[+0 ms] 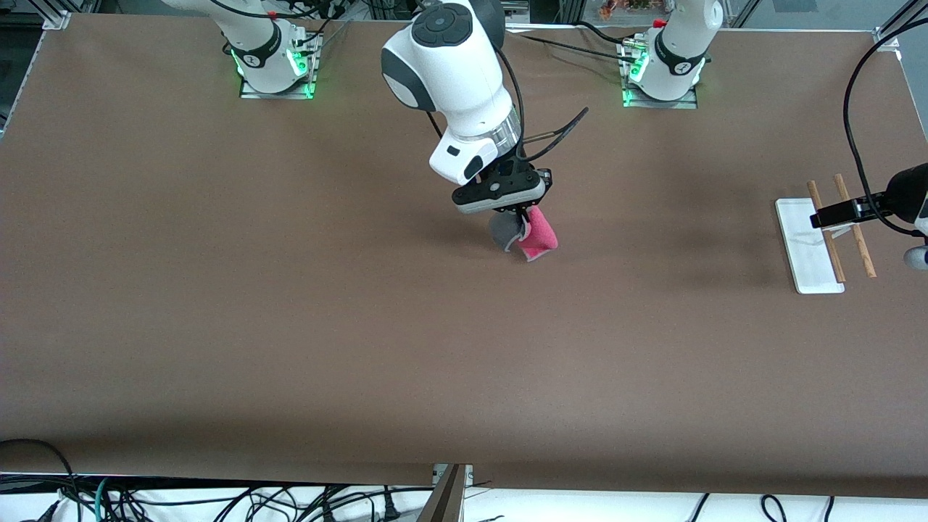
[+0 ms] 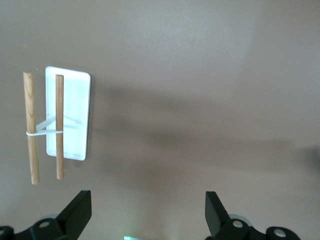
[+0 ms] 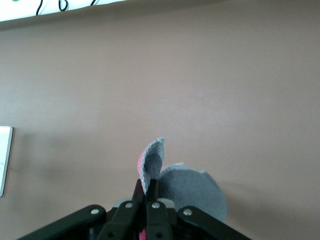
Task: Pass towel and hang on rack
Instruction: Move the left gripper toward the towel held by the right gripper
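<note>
We see the towel (image 1: pixel 535 235) as a small soft cloth, fuzzy in texture, pink-red on one face and gray on the other, folded and curled into a loose drooping shape. It hangs directly below the right gripper (image 1: pixel 519 214), whose dark fingers are pinched tightly together on its upper edge; in the right wrist view the cloth (image 3: pixel 172 182) rises between the closed fingertips (image 3: pixel 151 192) and bulges out past them as a rounded gray flap. This gripper is up over the middle of the matte brown table (image 1: pixel 290 304). The rack (image 1: pixel 826 239) stands well apart from that gripper, toward the left arm's end of the table: a flat, smooth white rectangular base with two thin, parallel, round wooden rods carried above it. The left gripper (image 2: pixel 147 212) is moving just beside and above the rack (image 2: pixel 67 117), its black fingers spread wide with nothing between them.
</note>
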Robot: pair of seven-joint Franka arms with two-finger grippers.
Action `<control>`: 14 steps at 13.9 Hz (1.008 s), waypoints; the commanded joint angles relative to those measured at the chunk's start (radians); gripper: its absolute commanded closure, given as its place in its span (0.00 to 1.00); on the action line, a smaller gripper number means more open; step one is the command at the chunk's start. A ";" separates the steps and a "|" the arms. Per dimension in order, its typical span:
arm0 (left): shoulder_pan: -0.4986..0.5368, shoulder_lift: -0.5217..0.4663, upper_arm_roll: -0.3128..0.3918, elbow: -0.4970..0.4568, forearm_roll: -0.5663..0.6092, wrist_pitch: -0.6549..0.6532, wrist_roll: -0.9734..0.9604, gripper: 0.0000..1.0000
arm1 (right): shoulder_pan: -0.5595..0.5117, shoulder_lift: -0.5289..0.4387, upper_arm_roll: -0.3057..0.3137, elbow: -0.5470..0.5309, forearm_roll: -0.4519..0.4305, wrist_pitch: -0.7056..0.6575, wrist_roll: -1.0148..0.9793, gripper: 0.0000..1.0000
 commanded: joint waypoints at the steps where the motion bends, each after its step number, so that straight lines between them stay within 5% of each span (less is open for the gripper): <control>1: -0.024 0.051 -0.011 0.002 -0.049 -0.012 0.029 0.00 | 0.009 0.001 0.000 0.020 0.007 -0.012 0.020 1.00; 5: -0.139 0.091 -0.020 -0.047 -0.118 0.112 0.083 0.00 | 0.009 0.000 0.000 0.020 0.007 -0.011 0.020 1.00; 9: -0.274 0.043 -0.031 -0.320 -0.173 0.408 0.227 0.00 | 0.009 0.001 0.000 0.020 0.007 -0.006 0.019 1.00; 14: -0.291 0.029 -0.213 -0.565 -0.262 0.821 0.418 0.00 | 0.009 0.001 0.000 0.020 0.007 -0.003 0.017 1.00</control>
